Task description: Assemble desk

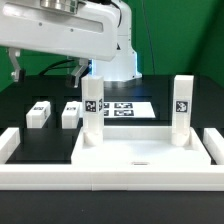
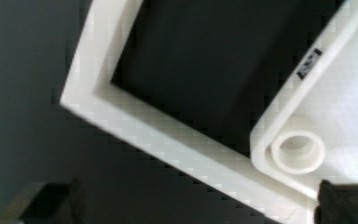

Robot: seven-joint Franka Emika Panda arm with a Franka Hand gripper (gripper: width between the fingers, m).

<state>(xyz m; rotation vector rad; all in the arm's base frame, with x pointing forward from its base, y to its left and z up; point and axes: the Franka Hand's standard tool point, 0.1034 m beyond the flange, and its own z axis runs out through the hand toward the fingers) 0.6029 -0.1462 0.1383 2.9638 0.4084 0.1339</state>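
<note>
The white desk tabletop lies flat inside the border wall. Two legs stand upright on its far corners, one at the exterior view's left and one at the right. Two more legs lie loose on the black table, one beside the other. My gripper hangs high over the exterior view's left, open and empty. In the wrist view the gripper shows two dark fingertips far apart, above the dark table; a tabletop corner with a round hole is near one finger.
The marker board lies behind the tabletop. The low white border wall runs along the front and up both sides; its corner shows in the wrist view. A green backdrop stands behind the arm's base.
</note>
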